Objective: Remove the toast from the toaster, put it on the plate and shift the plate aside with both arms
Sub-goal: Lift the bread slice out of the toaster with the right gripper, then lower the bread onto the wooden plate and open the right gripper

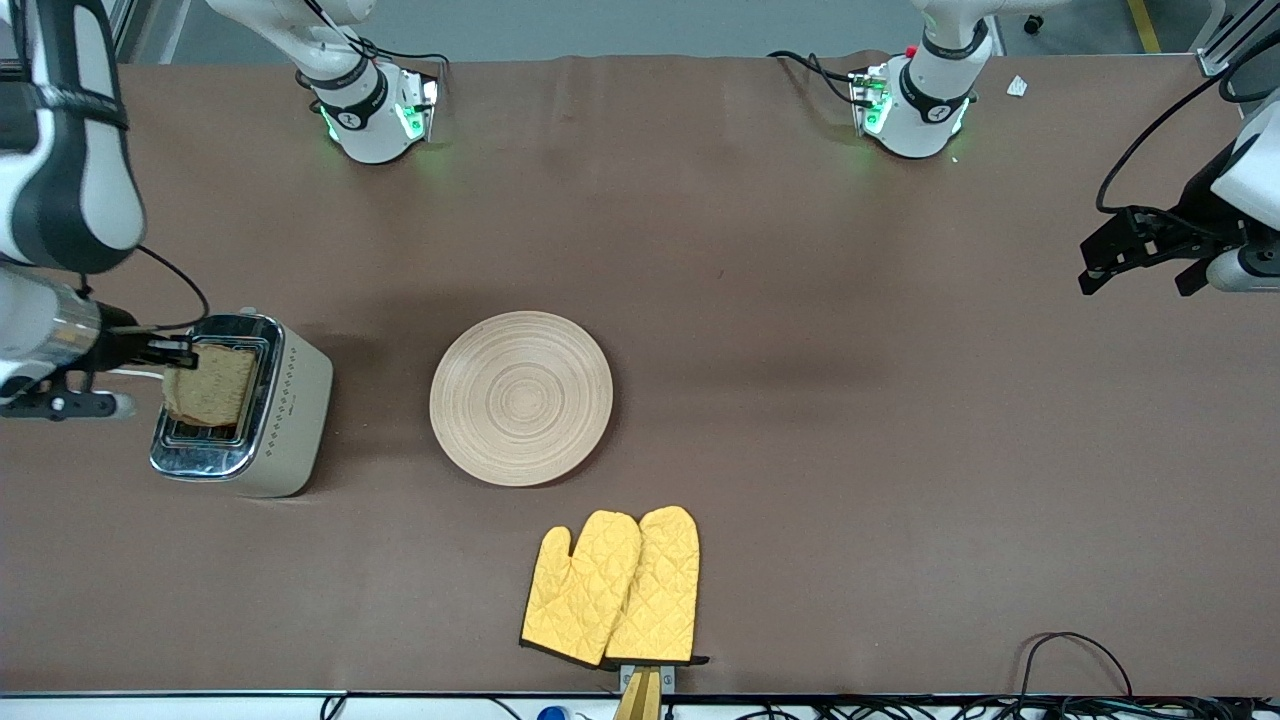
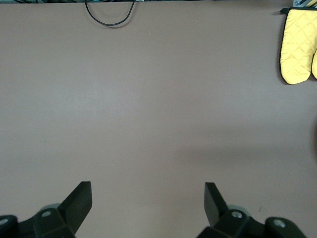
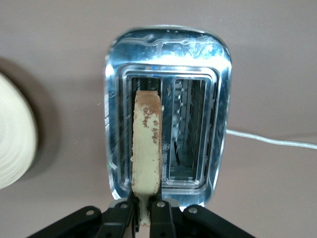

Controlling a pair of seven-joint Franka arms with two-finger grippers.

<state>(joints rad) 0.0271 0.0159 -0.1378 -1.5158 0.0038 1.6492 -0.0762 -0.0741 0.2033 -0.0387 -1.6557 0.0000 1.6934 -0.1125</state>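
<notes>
Brown wholegrain toast slice (image 3: 146, 144): upright in one slot of chrome-topped cream toaster (image 1: 290, 410), edge pinched by right gripper (image 3: 144, 210). Advice: lift straight up, clear of slot, before crossing to pale round wooden plate (image 1: 521, 397). Left gripper (image 2: 147, 198): waiting over bare table, fingers wide, holding nothing.

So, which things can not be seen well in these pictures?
- Toast: its lower part is hidden inside the toaster in the front and right wrist views.
- Right hand: its body is cut off by the right wrist picture's edge.
- Plate: mostly cut off in the right wrist view.
- Oven mitts: cut off in the left wrist view.
</notes>
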